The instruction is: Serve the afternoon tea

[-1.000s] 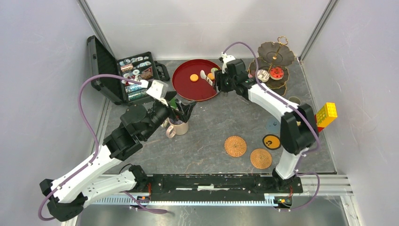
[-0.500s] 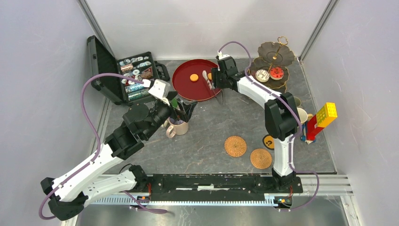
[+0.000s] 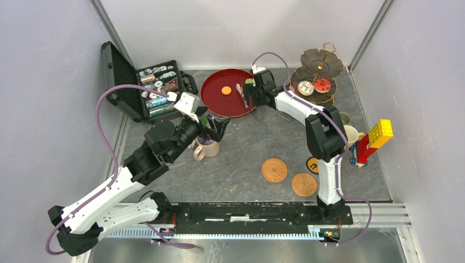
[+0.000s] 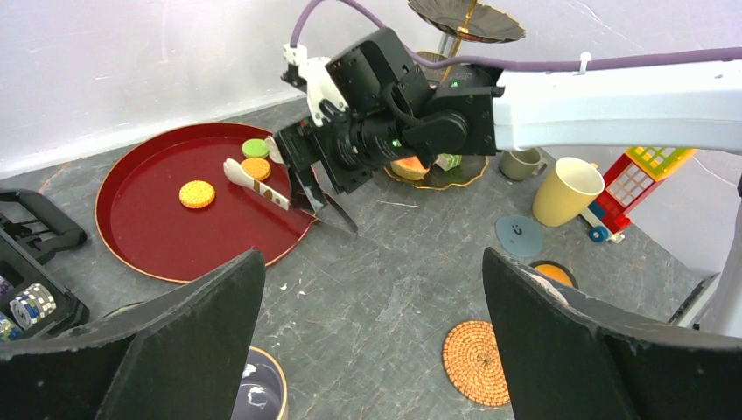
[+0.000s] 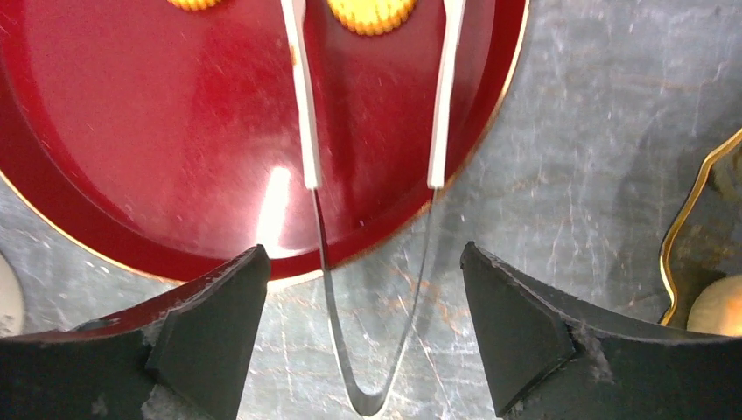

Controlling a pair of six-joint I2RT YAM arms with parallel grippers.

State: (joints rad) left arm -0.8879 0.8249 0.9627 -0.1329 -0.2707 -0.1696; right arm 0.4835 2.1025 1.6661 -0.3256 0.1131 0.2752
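Observation:
My right gripper (image 3: pixel 255 107) (image 5: pixel 363 332) hangs open over the near right rim of the red tray (image 3: pixel 219 107). Metal tongs (image 5: pixel 306 131) with white tips lie free between its fingers, their bend on the table and their tips on the tray. Orange cakes (image 4: pixel 197 193) (image 4: pixel 256 168) and a green cake (image 4: pixel 255 148) sit on the tray. The three-tier stand (image 3: pixel 318 76) at the back right carries a white cake (image 3: pixel 306 86) and a red cake (image 3: pixel 322 84). My left gripper (image 3: pixel 215 130) is open and empty above the beige mug (image 3: pixel 207 148). A yellow mug (image 4: pixel 567 191) and a small grey mug (image 4: pixel 523 161) stand at the right.
A black case (image 3: pixel 156 90) of small items lies open at the back left. Two woven coasters (image 3: pixel 274 170) (image 3: pixel 304 184) and flat round coasters lie mid-right. A red and yellow toy block (image 3: pixel 380 134) stands by the right wall.
The right arm has moved lower at the tray's rim. Its jaws have widened and the tongs now lie loose. The left arm has not moved.

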